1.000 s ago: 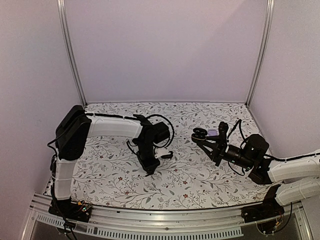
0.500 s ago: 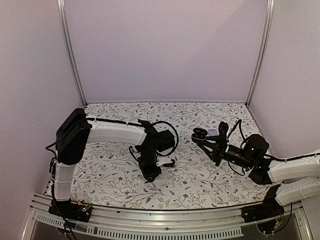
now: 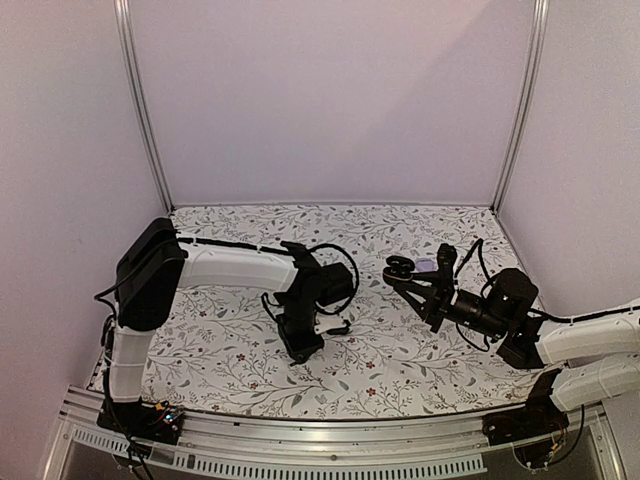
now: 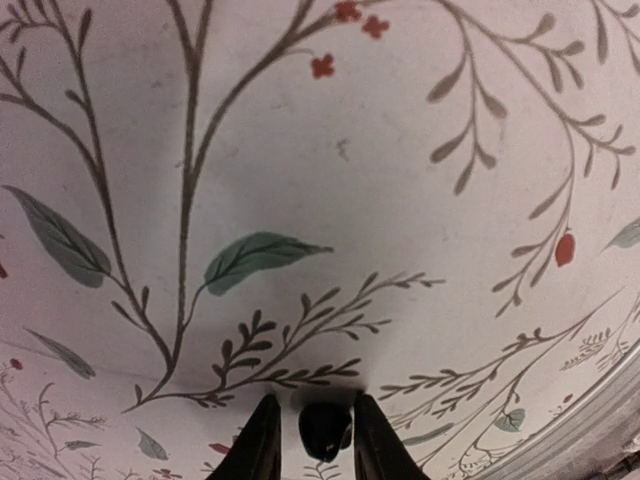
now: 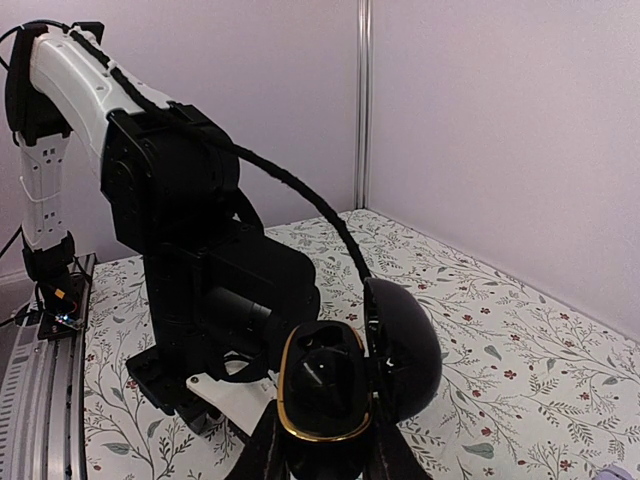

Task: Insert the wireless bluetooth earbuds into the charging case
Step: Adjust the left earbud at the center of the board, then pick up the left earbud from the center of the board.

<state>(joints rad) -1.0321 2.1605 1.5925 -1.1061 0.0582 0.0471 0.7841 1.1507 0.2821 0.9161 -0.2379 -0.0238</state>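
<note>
Step judged: grasping earbud [image 4: 322,432]. Bottom centre of left wrist view: left pincer [image 4: 315,400] low over worktop [image 4: 330,150], jaws slightly apart astride earbud; whether clamped, unclear. Lower centre of right wrist view: right pincer [image 5: 325,442] gripped open charging case [image 5: 325,385], held aloft. Next move called for firm pinch, lift, carry to case.

Lavender walls [image 3: 330,100], floral cloth [image 3: 400,375], aluminium posts [image 3: 142,100]

A matt cloth [image 4: 330,150] carries a flat print of leaves and berries. The charging case [image 5: 335,395] is glossy black plastic with a shiny gold-coloured rim. The earbud [image 4: 322,430] is glossy black too. The left arm [image 3: 230,265] has smooth white plastic shells and matt black joints. The front rail [image 3: 330,440] is dull ribbed metal.
</note>
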